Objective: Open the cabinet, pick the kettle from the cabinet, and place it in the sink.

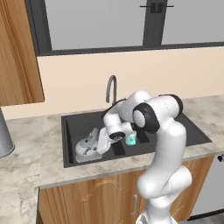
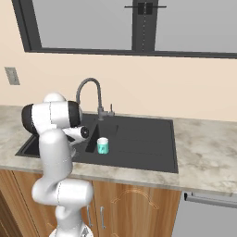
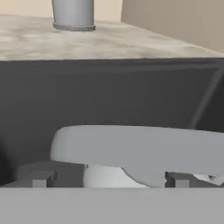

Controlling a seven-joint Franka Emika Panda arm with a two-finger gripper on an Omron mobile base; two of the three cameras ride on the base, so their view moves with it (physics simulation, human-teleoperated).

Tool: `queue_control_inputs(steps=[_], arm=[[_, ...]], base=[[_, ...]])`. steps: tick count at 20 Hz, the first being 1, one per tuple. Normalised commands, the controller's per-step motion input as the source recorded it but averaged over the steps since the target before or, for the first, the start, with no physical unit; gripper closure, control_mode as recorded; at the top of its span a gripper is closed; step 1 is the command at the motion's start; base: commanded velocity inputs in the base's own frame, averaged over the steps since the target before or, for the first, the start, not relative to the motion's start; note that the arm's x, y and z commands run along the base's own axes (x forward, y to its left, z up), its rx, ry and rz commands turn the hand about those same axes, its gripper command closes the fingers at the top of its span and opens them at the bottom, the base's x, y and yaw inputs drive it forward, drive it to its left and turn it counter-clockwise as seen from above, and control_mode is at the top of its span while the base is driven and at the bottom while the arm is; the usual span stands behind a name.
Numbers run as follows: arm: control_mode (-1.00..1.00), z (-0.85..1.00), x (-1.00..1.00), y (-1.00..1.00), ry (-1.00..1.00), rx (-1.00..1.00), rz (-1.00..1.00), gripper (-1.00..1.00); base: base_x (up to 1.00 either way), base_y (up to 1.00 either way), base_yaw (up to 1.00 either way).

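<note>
Fingers [image 3: 107, 179] stand spread wide, released; the two dark tips sit at lower left and lower right of the hand view, with the kettle's pale handle [image 3: 140, 148] arching across just above and between them. Cannot tell from this view whether either tip touches the handle.

Kettle [image 1: 87, 148] lies in the left part of the sink [image 1: 72, 127], at centre-left of the left base view, silver-grey, resting on the black basin floor. Gripper [image 1: 101, 143] is at the kettle's right side, the white hand reaching down into the basin from the arm at lower right of frame.

Teal cup [image 2: 102, 145] stands upright in the basin, centre-left of the right base view, just right of the arm's wrist; in the left base view it shows partly behind the forearm, right of the kettle.

Dark gooseneck faucet [image 2: 88, 95] rises at the back rim of the sink, above the cup.

Marbled desk [image 2: 203, 148] surrounds the basin. Grey cylinder [image 1: 3, 138] stands on the desk at the far left edge of the left base view, well apart from the sink. Wood cabinet [image 1: 17, 52] occupies the upper left of that view
</note>
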Motion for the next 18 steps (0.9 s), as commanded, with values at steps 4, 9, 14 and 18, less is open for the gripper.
queue_control_inputs(steps=[4,9,14,18], arm=[[-1.0,0.25,-0.07,-0.11,0.25,-0.17,-0.05,-1.0],[-1.0,0.27,-0.1,-0.21,0.22,-0.15,0.0,-1.0],[-1.0,0.31,-0.1,-0.21,0.21,-0.21,0.0,-1.0],[-1.0,0.39,-0.14,-0.21,0.21,-0.18,0.0,-1.0]], base=[[0.0,0.0,0.0],[0.0,0.0,0.0],[0.0,0.0,0.0],[0.0,0.0,0.0]])
